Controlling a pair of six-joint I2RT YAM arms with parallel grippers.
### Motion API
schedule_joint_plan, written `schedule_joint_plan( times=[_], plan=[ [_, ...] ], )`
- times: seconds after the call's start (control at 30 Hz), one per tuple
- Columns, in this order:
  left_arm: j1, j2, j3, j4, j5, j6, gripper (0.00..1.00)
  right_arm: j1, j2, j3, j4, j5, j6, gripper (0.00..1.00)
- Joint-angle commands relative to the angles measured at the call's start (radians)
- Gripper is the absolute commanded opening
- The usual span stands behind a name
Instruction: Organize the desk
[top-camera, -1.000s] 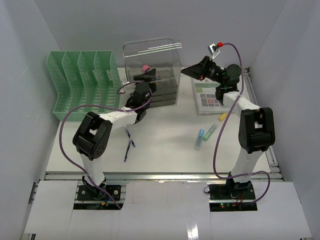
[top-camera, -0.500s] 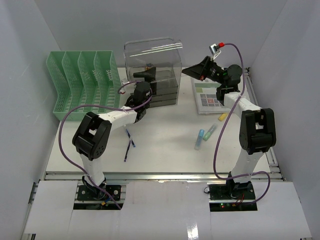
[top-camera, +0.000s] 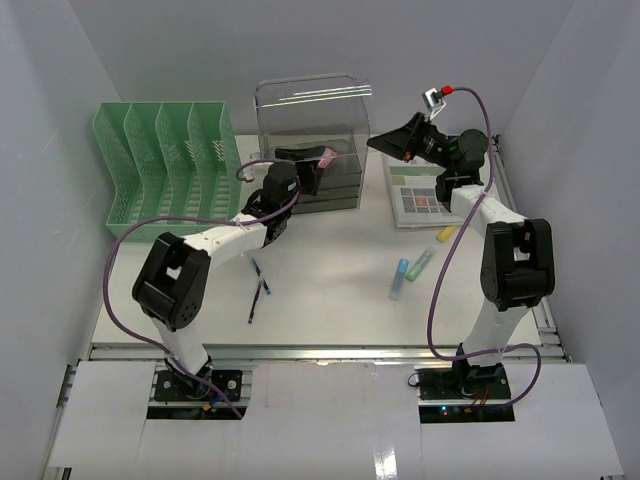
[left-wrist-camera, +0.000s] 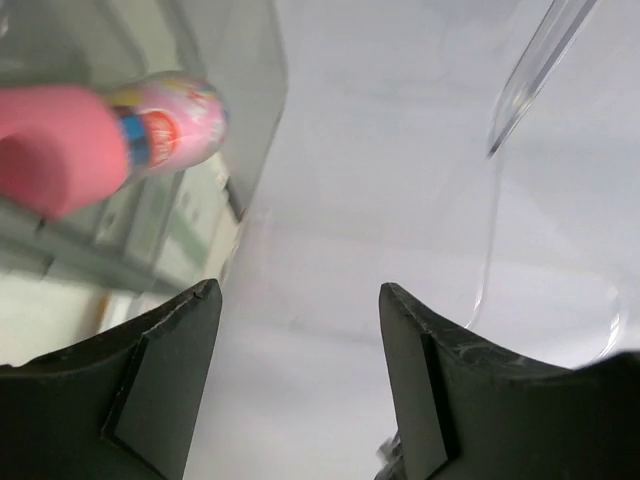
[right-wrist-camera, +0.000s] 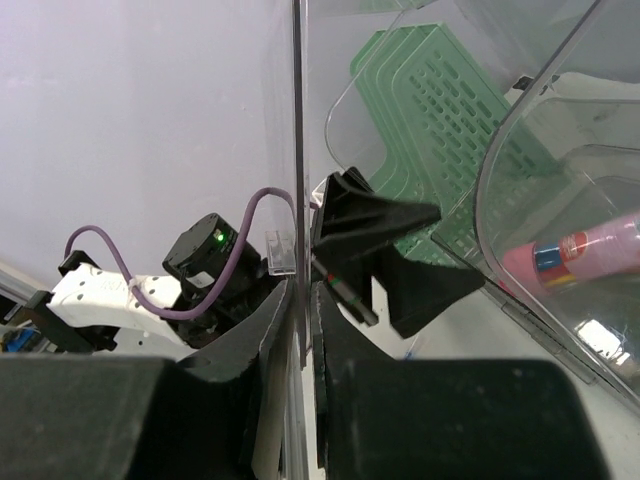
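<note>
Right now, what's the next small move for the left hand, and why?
Probably draw the left hand straight back out of the clear box. Its jaws stand open and empty. The pink tube lies free inside, not touching that hand, and the right hand is pinched on the box's clear panel.

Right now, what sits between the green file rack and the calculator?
A clear drawer box stands on the desk between the rack and the calculator; the top view shows it.
</note>
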Motion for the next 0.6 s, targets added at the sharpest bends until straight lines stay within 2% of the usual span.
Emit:
schedule_joint_plan(
  times=[0.0, 0.23, 0.37, 0.5, 0.57],
  plan=[
    [-0.035, -0.145, -0.086, -0.082, 0.103, 0.053, 0.72, 0.002, -0.065, 0.004, 0.041, 0.005, -0.025, 0.17],
    [-0.041, -0.243, -0.212, -0.165, 0.167, 0.113, 0.67, 0.002, -0.063, 0.000, 0.018, 0.002, -0.053, 0.17],
    [-0.044, -0.295, -0.337, -0.161, 0.176, 0.114, 0.66, 0.001, -0.068, -0.009, -0.010, -0.001, -0.085, 0.19],
    [-0.041, -0.362, -0.447, -0.100, 0.141, 0.149, 0.69, 0.002, -0.073, -0.024, -0.070, -0.009, -0.156, 0.38],
    [-0.040, -0.386, -0.469, -0.077, 0.120, 0.175, 0.72, 0.001, -0.075, -0.038, -0.112, -0.013, -0.190, 0.52]
  ],
)
